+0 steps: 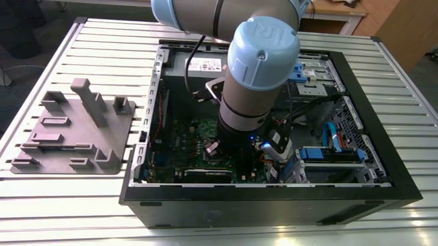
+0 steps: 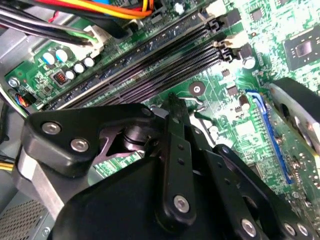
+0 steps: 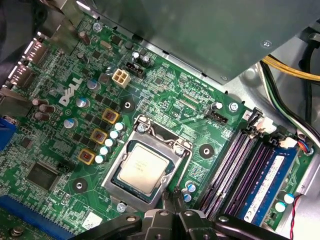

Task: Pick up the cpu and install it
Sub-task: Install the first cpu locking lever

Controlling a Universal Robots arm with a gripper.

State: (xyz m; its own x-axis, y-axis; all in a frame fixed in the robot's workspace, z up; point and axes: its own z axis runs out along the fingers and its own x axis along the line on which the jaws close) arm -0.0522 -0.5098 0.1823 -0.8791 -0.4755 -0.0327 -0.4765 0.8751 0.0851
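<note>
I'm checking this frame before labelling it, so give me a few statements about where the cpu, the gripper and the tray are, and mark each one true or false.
1. The cpu lies in the socket frame on the green motherboard. True.
2. The gripper holds the cpu in the air. False: in the first wrist view the cpu sits flat in the socket, beside the gripper's tips.
3. The arm reaches down into the open computer case. True.
4. The grey moulded tray stands inside the case. False: it lies on the slatted table, outside the case toward the exterior view's left.
5. Memory slots run next to the socket. True.
</note>
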